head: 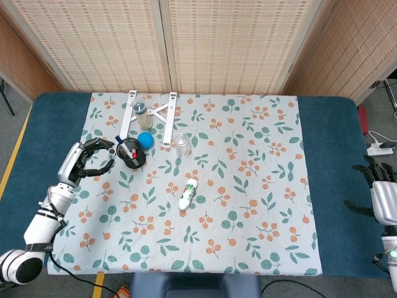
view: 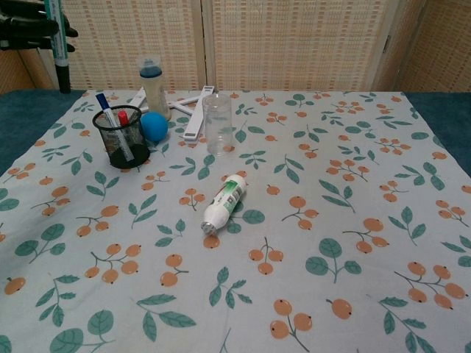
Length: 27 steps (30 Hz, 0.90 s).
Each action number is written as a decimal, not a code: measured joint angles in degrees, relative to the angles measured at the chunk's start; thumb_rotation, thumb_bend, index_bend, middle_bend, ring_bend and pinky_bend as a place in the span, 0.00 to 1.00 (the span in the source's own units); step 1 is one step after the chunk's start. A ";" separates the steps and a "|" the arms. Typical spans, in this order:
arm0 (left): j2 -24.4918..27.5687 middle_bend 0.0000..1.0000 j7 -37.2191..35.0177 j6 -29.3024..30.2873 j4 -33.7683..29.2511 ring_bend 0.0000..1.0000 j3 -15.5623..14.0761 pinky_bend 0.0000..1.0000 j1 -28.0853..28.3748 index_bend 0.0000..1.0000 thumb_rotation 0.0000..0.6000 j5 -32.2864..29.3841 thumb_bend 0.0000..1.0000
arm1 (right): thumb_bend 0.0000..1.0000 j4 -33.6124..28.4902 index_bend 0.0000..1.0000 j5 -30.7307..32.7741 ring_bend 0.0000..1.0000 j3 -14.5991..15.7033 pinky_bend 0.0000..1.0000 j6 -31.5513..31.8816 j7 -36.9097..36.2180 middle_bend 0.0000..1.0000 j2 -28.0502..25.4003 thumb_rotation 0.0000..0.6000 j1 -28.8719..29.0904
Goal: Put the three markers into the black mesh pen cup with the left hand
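Left hand point(head: 87, 162) raised left of black mesh pen cup point(head: 131, 153), fingers clamped on third marker point(view: 58, 40), held upright; centre tip over cup opening, lower before release, avoid two markers inside

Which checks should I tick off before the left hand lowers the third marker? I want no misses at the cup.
1. Left hand holds the marker: ok.
2. Marker hangs upright, tip down: ok.
3. Cup stands upright on the cloth: ok.
4. Two markers already in the cup, room left: ok.
5. Marker right above the cup mouth: not ok, it sits to the left.
6. Right hand clear at the table edge: ok.
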<state>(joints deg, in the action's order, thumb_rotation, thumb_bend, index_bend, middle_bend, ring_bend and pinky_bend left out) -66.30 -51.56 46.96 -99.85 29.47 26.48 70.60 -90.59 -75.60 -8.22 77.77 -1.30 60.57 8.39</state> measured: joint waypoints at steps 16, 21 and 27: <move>-10.89 0.61 -29.60 -11.37 32.56 0.28 -2.91 0.24 15.30 0.59 1.00 10.22 0.35 | 0.02 0.95 0.26 2.08 0.19 -0.59 0.09 -1.20 0.18 0.07 0.23 1.00 0.28; -14.76 0.61 -37.79 -10.17 40.72 0.28 -6.83 0.24 18.09 0.59 1.00 13.93 0.35 | 0.02 0.69 0.26 2.07 0.19 -0.64 0.09 -1.09 0.27 0.07 0.17 1.00 0.23; -17.89 0.61 -45.90 -8.91 49.12 0.27 -11.39 0.24 20.95 0.59 1.00 16.94 0.35 | 0.02 0.46 0.26 2.40 0.19 -0.85 0.09 -0.58 0.53 0.07 0.03 1.00 -0.03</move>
<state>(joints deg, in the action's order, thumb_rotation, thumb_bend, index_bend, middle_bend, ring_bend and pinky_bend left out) -84.19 -97.45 38.05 -50.73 18.08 47.43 87.54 -90.13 -73.20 -9.07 77.20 -0.77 60.61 8.36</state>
